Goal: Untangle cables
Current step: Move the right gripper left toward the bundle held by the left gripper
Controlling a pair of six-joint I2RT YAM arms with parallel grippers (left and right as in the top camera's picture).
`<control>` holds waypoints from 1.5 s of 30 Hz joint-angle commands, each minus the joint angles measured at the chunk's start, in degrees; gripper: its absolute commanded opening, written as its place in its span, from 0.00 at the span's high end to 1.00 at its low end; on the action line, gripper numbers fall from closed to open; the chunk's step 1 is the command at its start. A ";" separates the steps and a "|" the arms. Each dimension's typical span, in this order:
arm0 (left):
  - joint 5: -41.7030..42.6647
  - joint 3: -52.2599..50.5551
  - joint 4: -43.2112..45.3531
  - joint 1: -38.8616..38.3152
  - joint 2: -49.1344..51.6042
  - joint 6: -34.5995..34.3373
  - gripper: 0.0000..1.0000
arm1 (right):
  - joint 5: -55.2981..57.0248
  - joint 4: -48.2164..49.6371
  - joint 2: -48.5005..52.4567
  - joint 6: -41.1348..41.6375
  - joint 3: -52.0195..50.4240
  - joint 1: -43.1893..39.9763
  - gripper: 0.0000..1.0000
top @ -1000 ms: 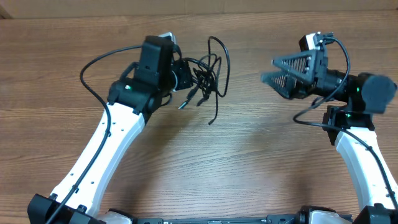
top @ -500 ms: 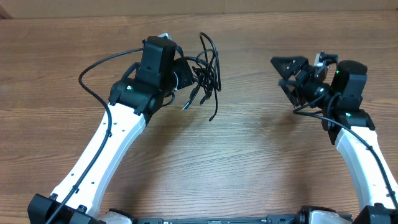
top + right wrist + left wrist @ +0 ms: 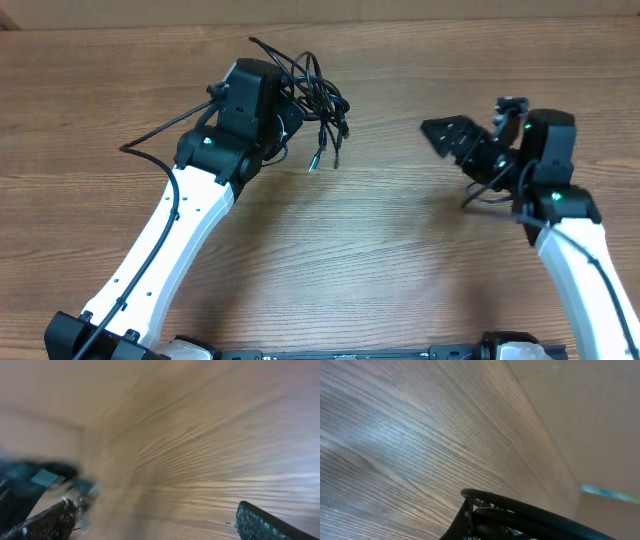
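A tangle of thin black cables [image 3: 318, 95] hangs off the wood table [image 3: 400, 260] at the far left of centre, with my left gripper [image 3: 296, 108] shut on it. Loops stick up and back from the bundle, and plug ends [image 3: 313, 162] dangle below it. In the left wrist view the cables [image 3: 530, 516] fill the bottom edge, pressed close to the camera. My right gripper [image 3: 452, 140] hovers open to the right of the bundle, well apart from it and pointing left. The blurred right wrist view shows its fingers [image 3: 265, 525] spread wide with only table between them.
The left arm's thick black wire [image 3: 165, 130] loops out to the left of its wrist. The table's far edge [image 3: 400, 22] runs just behind the cables. Bare wood lies between the two arms.
My left gripper has turned the cable bundle in place, so the loops now lie further back. The right gripper has swung lower and rotated, still open.
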 commanded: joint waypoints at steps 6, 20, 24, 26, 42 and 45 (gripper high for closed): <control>1.36 -0.04 -0.76 -0.13 -0.13 -3.10 0.96 | 0.22 0.72 -9.49 -6.38 0.52 12.28 0.00; 7.43 -0.04 -0.57 -6.45 -0.11 23.30 0.96 | -1.70 0.87 -10.05 -9.35 0.63 17.53 0.18; 7.21 -0.04 -0.11 -8.00 -0.11 23.45 0.96 | -5.97 2.43 -10.45 -9.03 0.66 17.55 0.20; 6.97 -0.04 -0.15 -8.52 -0.09 23.45 0.96 | -6.93 3.37 -10.84 -8.04 0.66 17.53 0.21; 7.50 -0.04 -0.11 -13.05 -0.11 24.44 0.96 | -3.96 4.00 -13.73 -7.78 0.66 17.53 0.21; 7.56 -0.04 -0.22 -14.27 -0.11 25.92 0.96 | -0.87 4.04 -13.73 -7.89 0.66 17.53 0.21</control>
